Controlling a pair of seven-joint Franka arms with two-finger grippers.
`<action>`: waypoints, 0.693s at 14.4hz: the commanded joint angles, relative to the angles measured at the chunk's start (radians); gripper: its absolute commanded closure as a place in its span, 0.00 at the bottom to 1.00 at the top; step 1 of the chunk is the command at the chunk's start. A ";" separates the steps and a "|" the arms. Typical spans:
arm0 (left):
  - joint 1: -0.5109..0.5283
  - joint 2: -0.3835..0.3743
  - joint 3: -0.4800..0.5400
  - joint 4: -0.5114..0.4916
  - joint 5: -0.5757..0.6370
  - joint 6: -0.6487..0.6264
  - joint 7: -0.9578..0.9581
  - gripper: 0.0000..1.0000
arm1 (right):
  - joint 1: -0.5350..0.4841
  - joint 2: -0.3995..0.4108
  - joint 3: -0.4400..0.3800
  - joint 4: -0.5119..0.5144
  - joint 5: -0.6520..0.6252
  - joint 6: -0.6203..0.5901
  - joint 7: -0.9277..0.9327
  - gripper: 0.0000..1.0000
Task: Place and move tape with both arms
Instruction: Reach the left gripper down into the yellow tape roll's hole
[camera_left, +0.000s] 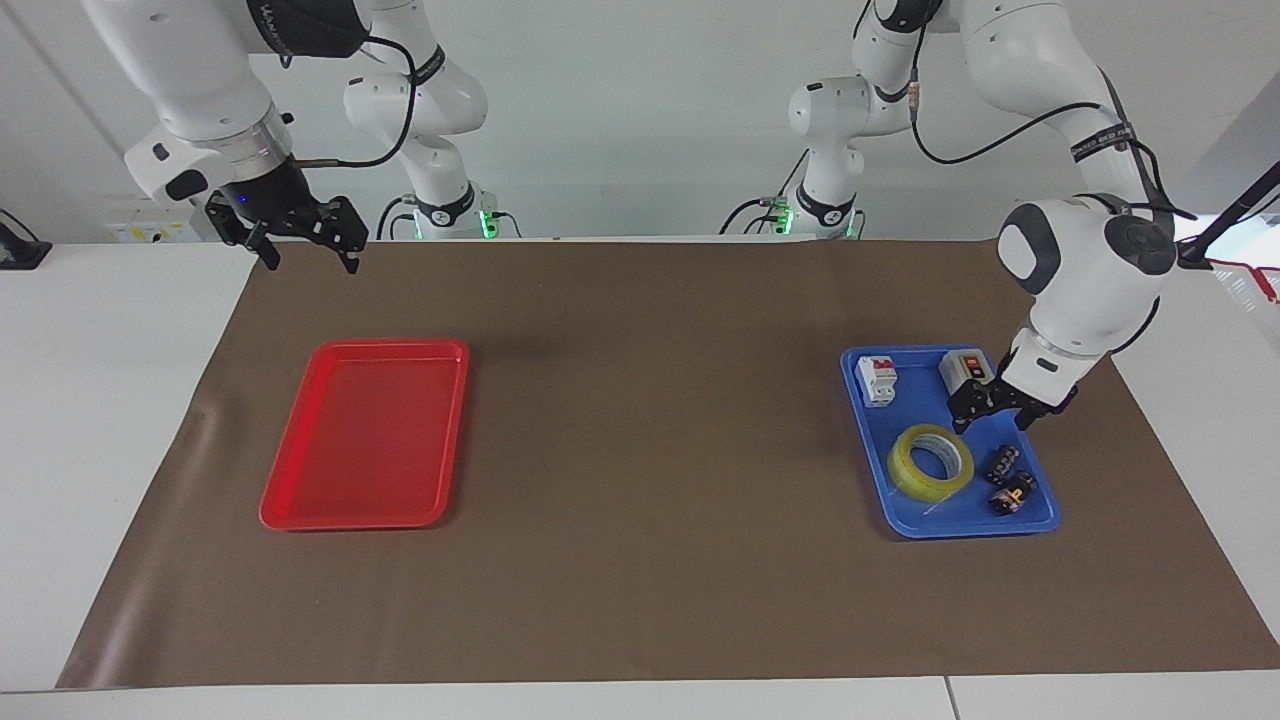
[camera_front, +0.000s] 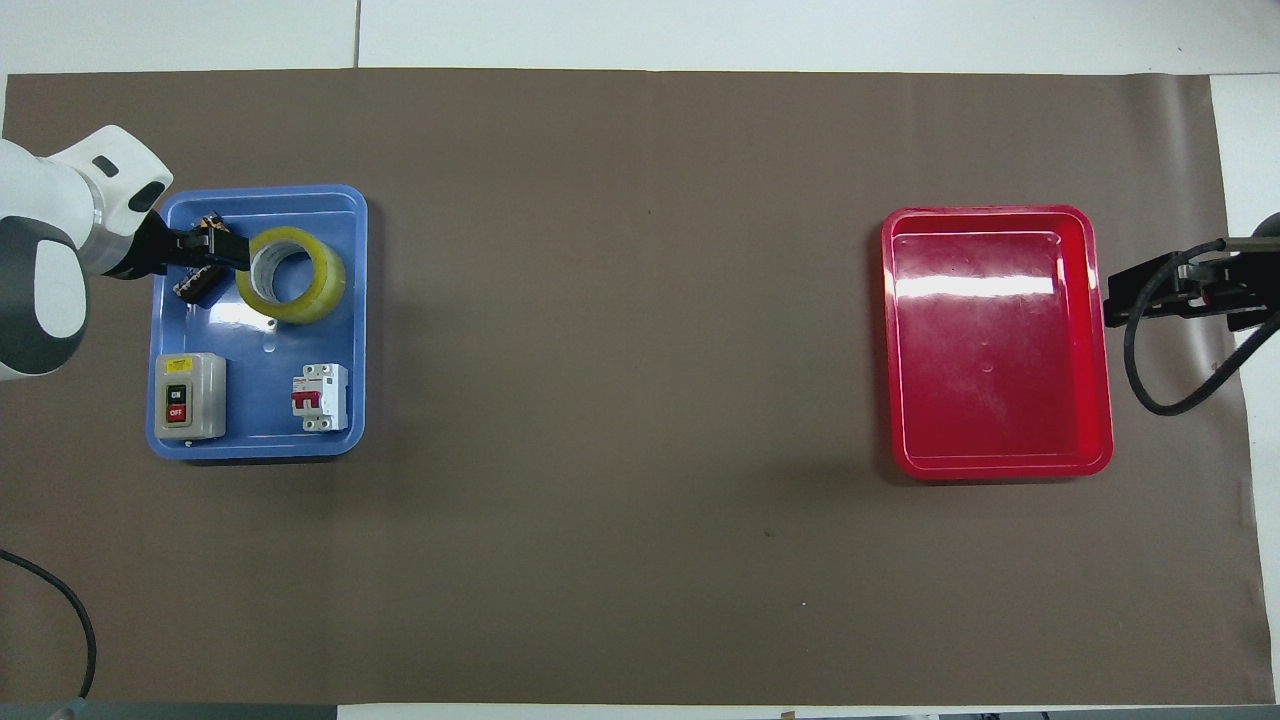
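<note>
Lying flat in the blue plastic tray at the left arm's end of the table, the roll of translucent yellow packing tape showed its white-grey core upward, which left its ring wall open to a grasp from above. It sat in the part of that tray farther from the robots, beside two small black connector blocks, with a grey on-off switch box and a white circuit breaker with a red lever nearer to the robots.

The left gripper hung over the blue tray, low and a little way above the edge of the tape nearer the connector blocks, its fingers spread and holding nothing. That spread looked fitted to straddling the ring's wall, one finger inside the core and one outside, so the step in hand was judged to be the approach to the pick-up; no contact with the roll could be seen. The connector blocks close by would leave little room on that side.

The right gripper waited in the air over the brown paper mat near the right arm's end, its fingers also spread and empty. The shallow red plastic tray lay below it, well apart from the blue one, and was probably where the tape would end up after being passed between the arms.
</note>
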 joint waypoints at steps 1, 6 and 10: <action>0.004 -0.006 -0.002 -0.053 0.018 0.074 -0.005 0.00 | -0.013 -0.013 0.003 -0.020 0.004 0.018 -0.025 0.00; 0.002 0.060 -0.002 -0.058 0.018 0.153 -0.042 0.01 | -0.013 -0.013 0.003 -0.020 0.004 0.018 -0.025 0.00; 0.000 0.100 -0.002 -0.059 0.018 0.208 -0.091 0.09 | -0.013 -0.013 0.003 -0.020 0.004 0.016 -0.026 0.00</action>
